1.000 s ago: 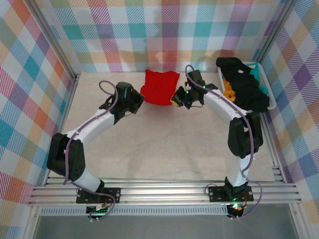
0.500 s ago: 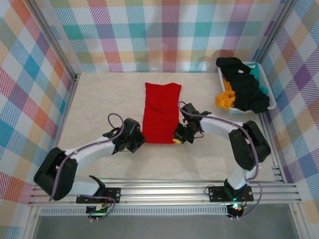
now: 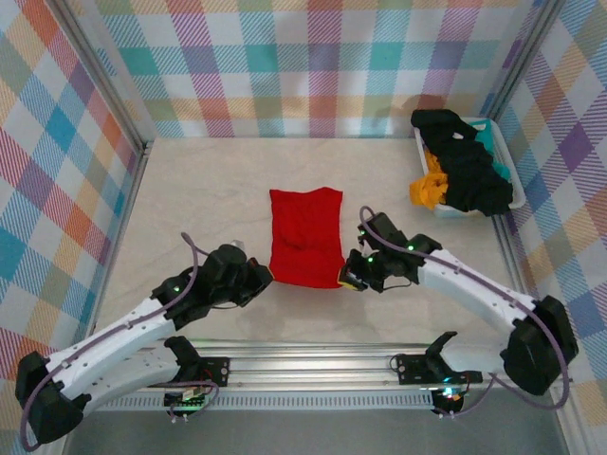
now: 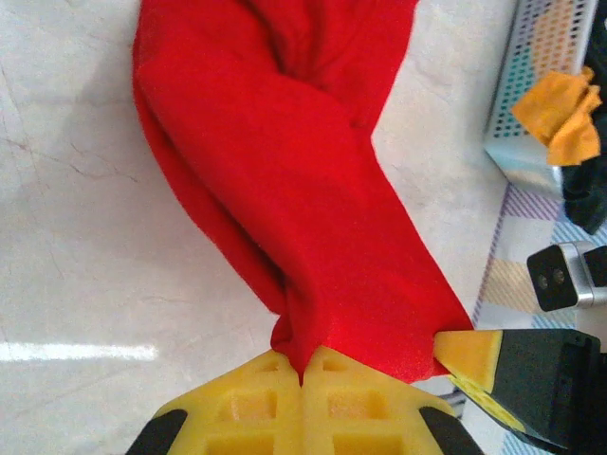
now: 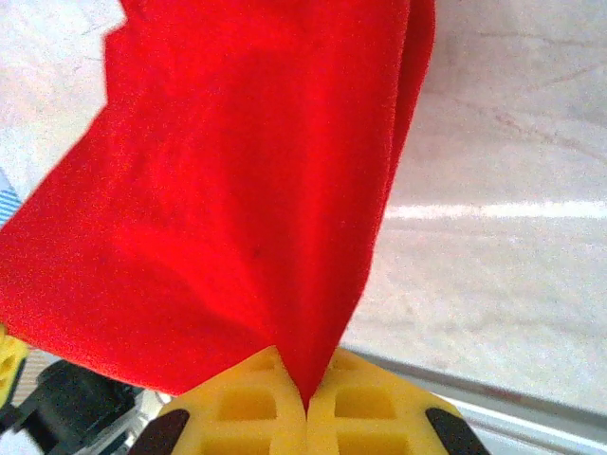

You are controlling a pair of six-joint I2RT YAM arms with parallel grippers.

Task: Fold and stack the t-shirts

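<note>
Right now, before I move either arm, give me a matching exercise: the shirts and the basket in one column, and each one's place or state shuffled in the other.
Things
1. soft bright red cloth t-shirt
2. black cloth t-shirt
3. orange-yellow cloth shirt
4. white-and-teal plastic basket

Places or states
A. standing far right, cloth piled in it
B. pinched at its near corners by the left gripper and the right gripper
C. heaped across the top of the basket
D. spilling over the basket's left rim

Pairs: 1-B, 2-C, 3-D, 4-A.
</note>
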